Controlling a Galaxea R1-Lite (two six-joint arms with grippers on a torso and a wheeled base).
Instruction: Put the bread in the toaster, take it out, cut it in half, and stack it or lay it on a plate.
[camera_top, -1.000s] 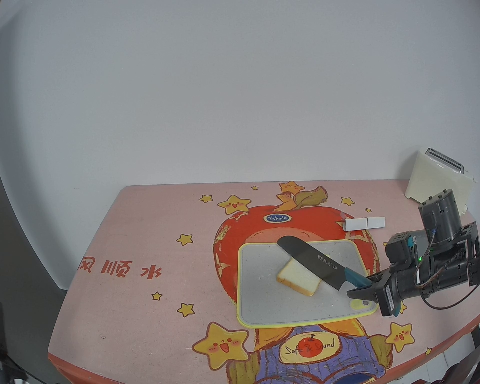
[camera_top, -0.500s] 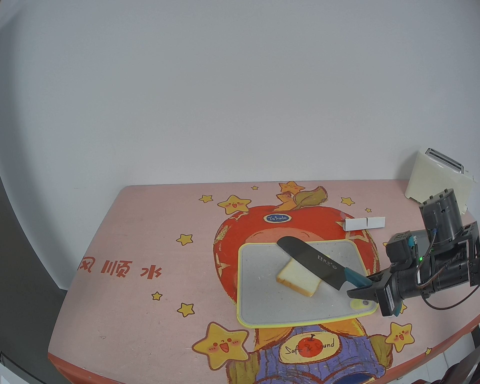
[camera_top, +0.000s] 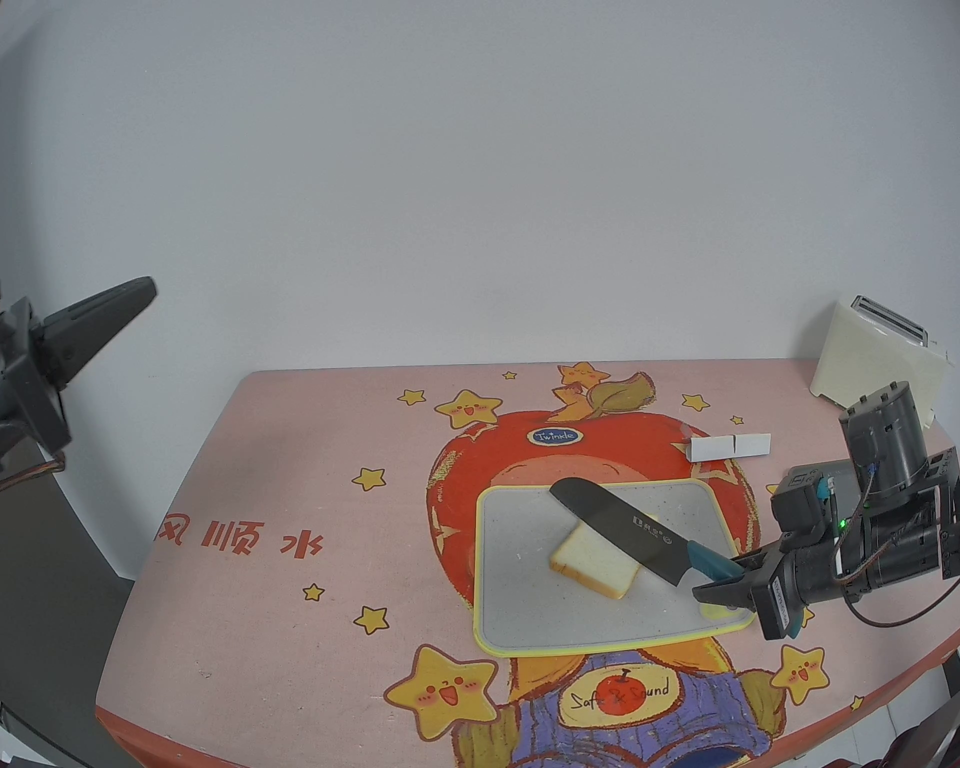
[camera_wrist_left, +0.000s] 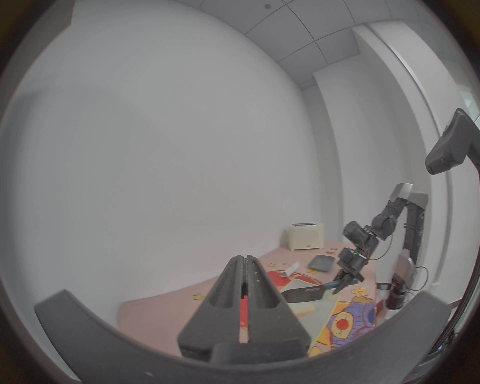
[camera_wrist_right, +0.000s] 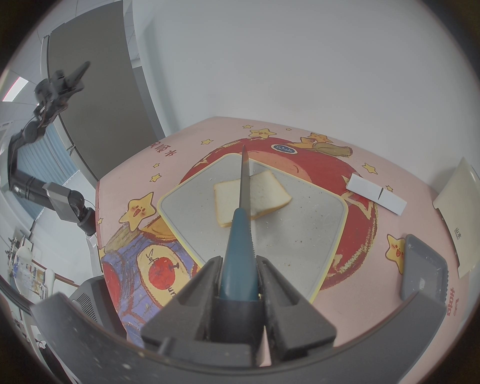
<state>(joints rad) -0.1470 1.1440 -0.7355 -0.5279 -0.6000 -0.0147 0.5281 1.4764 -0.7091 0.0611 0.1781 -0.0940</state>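
Grey board (camera_top: 520, 590) at table centre, bread (camera_top: 600, 572) flat on it. Knife (camera_top: 620, 520) clamped by teal handle in right claw (camera_top: 718, 590); blade diagonal across bread middle, tip far-left. Left claw (camera_wrist_left: 245, 265) closed, raised well apart at left.

bread (camera_top: 596, 566) on cutting board (camera_top: 528, 592), knife (camera_top: 620, 524) over bread, toaster (camera_top: 876, 366) far right

A plain white wall (camera_top: 480, 180) is seen behind a pink table (camera_top: 280, 470), whose top is printed with a red apple, yellow stars and red characters. The table's far edge is set against that wall. A ceiling (camera_wrist_left: 310, 30) of white square tiles is shown in the left wrist view. A dark grey panel (camera_wrist_right: 100, 95) is seen beyond the table's left end.
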